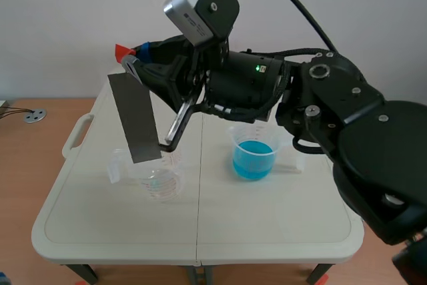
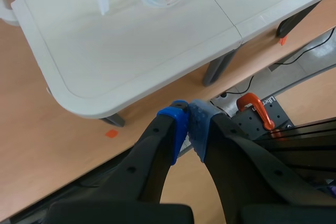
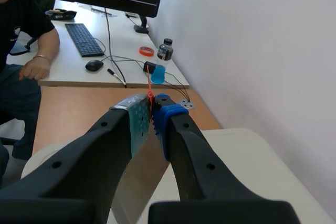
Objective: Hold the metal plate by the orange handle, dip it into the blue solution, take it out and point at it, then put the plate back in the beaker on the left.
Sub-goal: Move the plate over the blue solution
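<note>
Right arm raised, fingers pinching orange handle, metal plate tilted

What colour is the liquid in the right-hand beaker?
Bright blue liquid in a clear beaker; best in scene view.

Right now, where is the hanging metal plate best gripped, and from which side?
Probably the orange handle at its top end, from the right, pinching the flat faces, as the right gripper does: the metal plate hangs tilted, its lower part free for dipping.
</note>
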Available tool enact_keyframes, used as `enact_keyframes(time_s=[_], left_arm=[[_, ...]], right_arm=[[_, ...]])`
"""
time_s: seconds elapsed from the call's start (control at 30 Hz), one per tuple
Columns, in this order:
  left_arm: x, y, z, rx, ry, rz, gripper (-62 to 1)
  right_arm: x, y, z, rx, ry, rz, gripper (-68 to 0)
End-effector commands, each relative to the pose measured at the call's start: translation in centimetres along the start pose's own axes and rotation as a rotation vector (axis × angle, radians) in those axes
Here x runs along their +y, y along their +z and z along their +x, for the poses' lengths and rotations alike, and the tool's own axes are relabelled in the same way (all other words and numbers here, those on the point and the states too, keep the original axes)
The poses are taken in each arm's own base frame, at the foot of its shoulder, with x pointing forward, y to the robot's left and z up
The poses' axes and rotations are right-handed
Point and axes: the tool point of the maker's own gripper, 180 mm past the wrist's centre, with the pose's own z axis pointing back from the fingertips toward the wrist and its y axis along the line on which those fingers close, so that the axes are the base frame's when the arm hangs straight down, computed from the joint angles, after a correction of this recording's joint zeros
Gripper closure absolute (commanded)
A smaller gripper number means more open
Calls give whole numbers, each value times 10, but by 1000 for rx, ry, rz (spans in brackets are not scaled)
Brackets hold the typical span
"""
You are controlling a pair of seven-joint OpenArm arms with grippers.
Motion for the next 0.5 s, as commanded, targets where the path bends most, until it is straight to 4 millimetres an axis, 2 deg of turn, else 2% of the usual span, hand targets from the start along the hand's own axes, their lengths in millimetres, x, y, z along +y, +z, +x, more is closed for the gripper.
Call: enact_keyframes(time_s=[0.0,0.3,0.47], left_arm=[[-3,0,4,-18,12,-7,-16],[-3,0,4,-19,12,-7,-16],[-3,0,4,-19,12,-7,-16]], right_arm=[[-10,4,17,-41,31,-19,-13],[-29,21,39,-40,109,-100,-13],[-43,38,49,-21,158,-160,-13]])
